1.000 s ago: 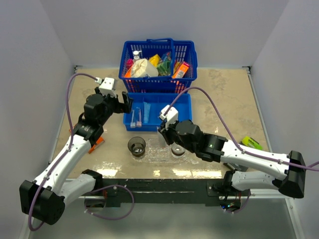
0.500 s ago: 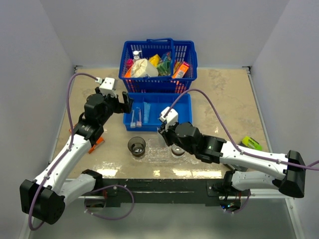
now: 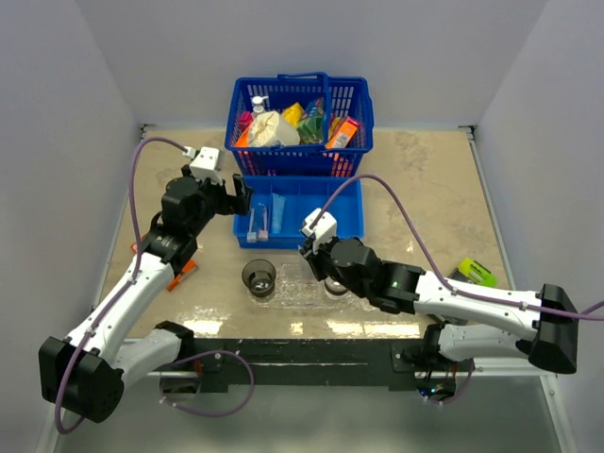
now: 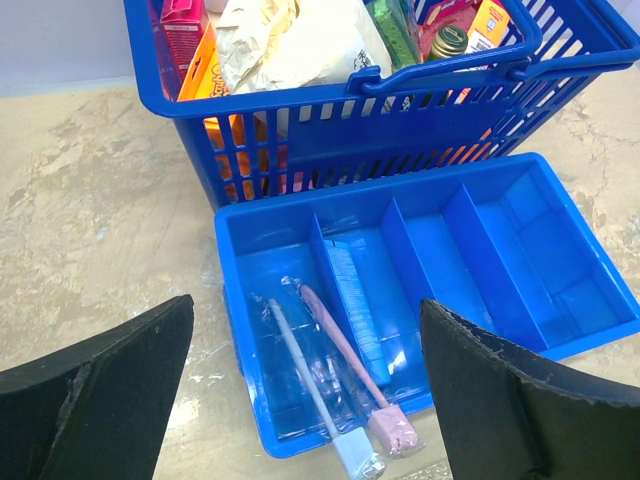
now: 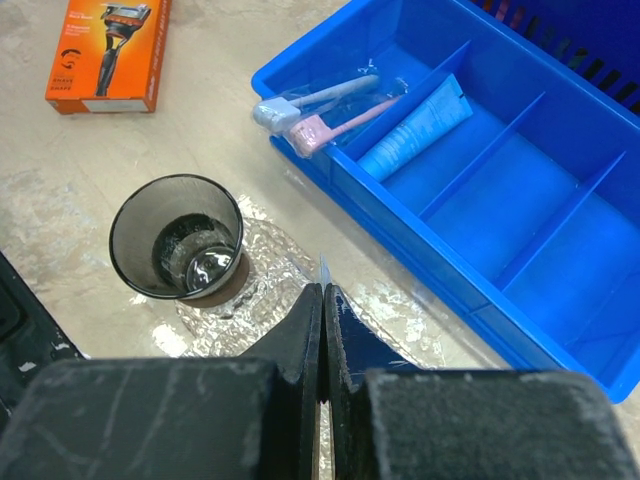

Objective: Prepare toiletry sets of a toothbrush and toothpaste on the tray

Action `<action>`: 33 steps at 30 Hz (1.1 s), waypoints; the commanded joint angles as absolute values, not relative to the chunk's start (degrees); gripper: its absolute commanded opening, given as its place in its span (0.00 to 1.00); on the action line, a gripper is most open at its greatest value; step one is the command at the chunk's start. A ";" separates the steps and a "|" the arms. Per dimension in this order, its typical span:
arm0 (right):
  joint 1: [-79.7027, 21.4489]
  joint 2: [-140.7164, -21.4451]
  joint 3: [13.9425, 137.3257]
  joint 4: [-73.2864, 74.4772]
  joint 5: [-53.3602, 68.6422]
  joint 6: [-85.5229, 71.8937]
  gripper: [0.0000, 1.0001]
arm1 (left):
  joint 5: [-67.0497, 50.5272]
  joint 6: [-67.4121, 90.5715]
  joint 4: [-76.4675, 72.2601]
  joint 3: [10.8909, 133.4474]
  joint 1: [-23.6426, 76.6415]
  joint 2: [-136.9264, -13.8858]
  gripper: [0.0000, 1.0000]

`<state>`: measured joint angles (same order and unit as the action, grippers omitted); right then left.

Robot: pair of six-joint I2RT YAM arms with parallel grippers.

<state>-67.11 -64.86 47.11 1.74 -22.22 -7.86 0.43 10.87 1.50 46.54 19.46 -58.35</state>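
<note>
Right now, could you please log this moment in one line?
left gripper open, facing blue divided plastic bin | right gripper shut over clear bumpy tray | two clear-wrapped toothbrushes, pale toothpaste tube in bin

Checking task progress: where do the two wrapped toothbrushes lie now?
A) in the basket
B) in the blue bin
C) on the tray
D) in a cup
B: both toothbrushes lie in the end compartment of the bin, with the toothpaste in the next compartment.
</note>
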 commanded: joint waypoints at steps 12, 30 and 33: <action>-68.82 -65.30 45.35 -7.21 -26.54 -6.59 0.00 | 0.26 9.84 -0.09 49.13 19.16 -58.89 0.98; -71.10 -68.03 43.07 -9.93 -30.76 -5.27 0.00 | -0.97 9.93 -0.09 49.13 19.16 -59.06 0.98; -71.37 -68.11 42.19 -10.72 -31.55 -5.01 0.01 | -1.40 10.11 -0.09 49.22 19.07 -59.15 0.99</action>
